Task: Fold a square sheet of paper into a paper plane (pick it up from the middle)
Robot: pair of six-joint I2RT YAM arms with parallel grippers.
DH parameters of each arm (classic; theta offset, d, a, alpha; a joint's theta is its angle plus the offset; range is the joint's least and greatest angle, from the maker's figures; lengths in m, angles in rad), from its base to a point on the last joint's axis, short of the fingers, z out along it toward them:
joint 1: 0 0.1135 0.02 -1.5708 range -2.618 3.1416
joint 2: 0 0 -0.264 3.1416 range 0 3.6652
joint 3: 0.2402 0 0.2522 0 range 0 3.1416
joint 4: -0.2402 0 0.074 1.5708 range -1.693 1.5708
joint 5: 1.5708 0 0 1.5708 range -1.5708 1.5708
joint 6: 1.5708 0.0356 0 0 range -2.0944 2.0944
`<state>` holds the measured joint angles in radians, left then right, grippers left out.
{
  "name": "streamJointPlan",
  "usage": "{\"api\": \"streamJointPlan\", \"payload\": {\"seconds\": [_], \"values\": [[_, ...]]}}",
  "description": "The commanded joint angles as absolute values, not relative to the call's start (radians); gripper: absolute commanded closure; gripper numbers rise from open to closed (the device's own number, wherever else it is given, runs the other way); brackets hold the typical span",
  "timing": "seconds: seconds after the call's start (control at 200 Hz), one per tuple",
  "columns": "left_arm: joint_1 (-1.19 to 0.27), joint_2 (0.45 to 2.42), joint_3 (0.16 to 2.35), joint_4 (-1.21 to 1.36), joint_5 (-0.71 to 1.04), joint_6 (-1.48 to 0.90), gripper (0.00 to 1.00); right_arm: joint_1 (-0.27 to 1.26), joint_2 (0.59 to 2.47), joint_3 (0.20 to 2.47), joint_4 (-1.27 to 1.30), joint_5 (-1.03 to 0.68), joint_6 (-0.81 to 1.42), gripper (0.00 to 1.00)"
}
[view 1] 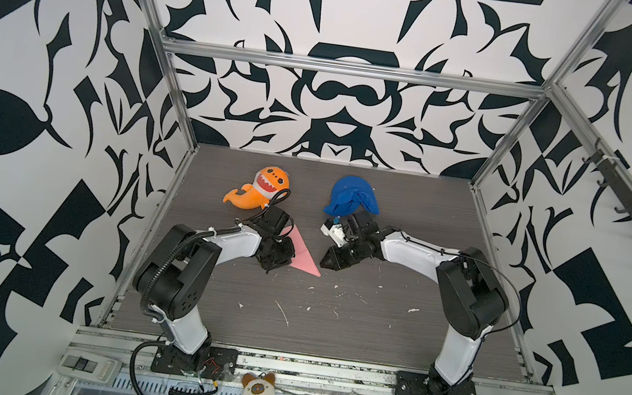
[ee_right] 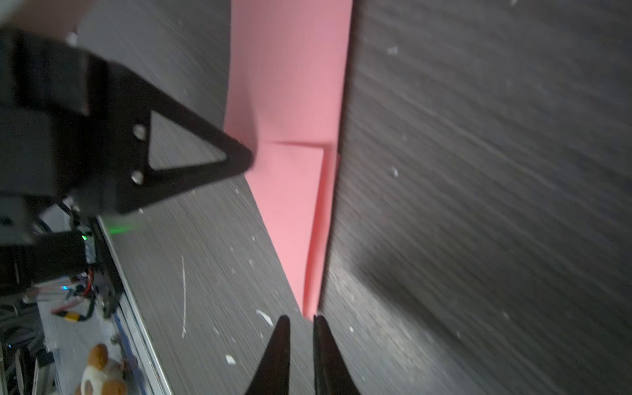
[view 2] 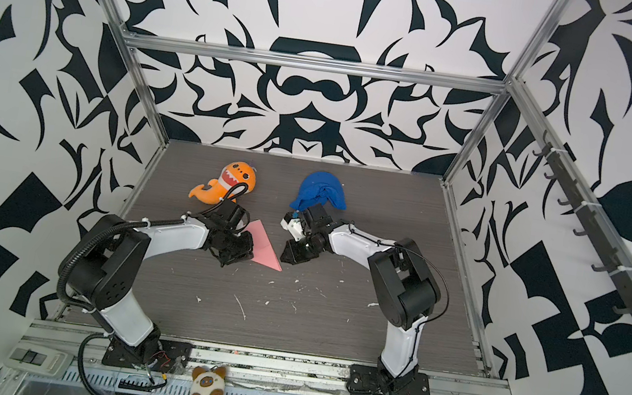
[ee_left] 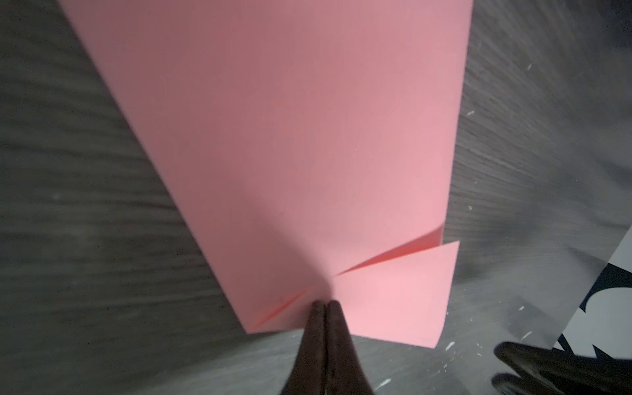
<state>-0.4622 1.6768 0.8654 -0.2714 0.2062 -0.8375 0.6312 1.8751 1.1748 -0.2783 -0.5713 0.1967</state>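
Starting on the left, I see the orange shark plush (view 1: 258, 192) lying toward the back of the grey tabletop (view 1: 351, 321), apart from the work. Just in front of it my left arm reaches in, with its wrist over the left edge of the pink paper (view 1: 304, 256). In the left wrist view the left gripper (ee_left: 323, 303) has its jaws pressed together with no gap, and the tips sit on the paper where two folded flaps meet in a seam. I cannot tell whether a layer is pinched between them or the tips only press down on it.

The paper lies near the middle of the tabletop, between the two grippers. It is folded into a long narrow triangle in both top views, with its sharp point toward the front and slightly to the right. One flap (ee_left: 396, 294) stands a little proud, showing a darker slit beneath it.

To the right of the point is the right gripper (ee_right: 301, 319). Its jaws are a small way apart with nothing between them, and the paper's point ends just ahead of the gap. Behind that arm's wrist, at the back, lies the blue cloth lump (view 1: 351, 201)
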Motion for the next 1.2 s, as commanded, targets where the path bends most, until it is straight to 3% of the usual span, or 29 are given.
{"api": "streamJointPlan", "payload": {"seconds": [0.0, 0.4, 0.68, 0.82, 1.04, 1.195], "values": [[-0.459, 1.687, 0.871, -0.324, 0.195, -0.834, 0.94, 0.663, 1.914, 1.222, -0.131, -0.568, 0.316, 0.81], [-0.459, 1.647, 0.889, -0.315, 0.209, -0.842, 0.89, 0.670, 2.034, 1.273, -0.132, -0.551, 0.395, 0.87], [-0.417, 1.448, 0.746, -0.198, 0.155, -0.998, 0.58, 0.667, 2.061, 1.241, -0.133, -0.558, 0.464, 0.86], [-0.404, 1.422, 0.637, -0.074, 0.172, -1.105, 0.50, 0.663, 2.069, 1.224, -0.118, -0.580, 0.501, 0.86], [-0.403, 1.481, 0.613, 0.004, 0.190, -1.142, 0.49, 0.660, 2.075, 1.214, -0.117, -0.590, 0.517, 0.86], [-0.401, 1.516, 0.622, 0.011, 0.181, -1.135, 0.55, 0.657, 2.075, 1.208, -0.091, -0.621, 0.538, 0.86]]}}
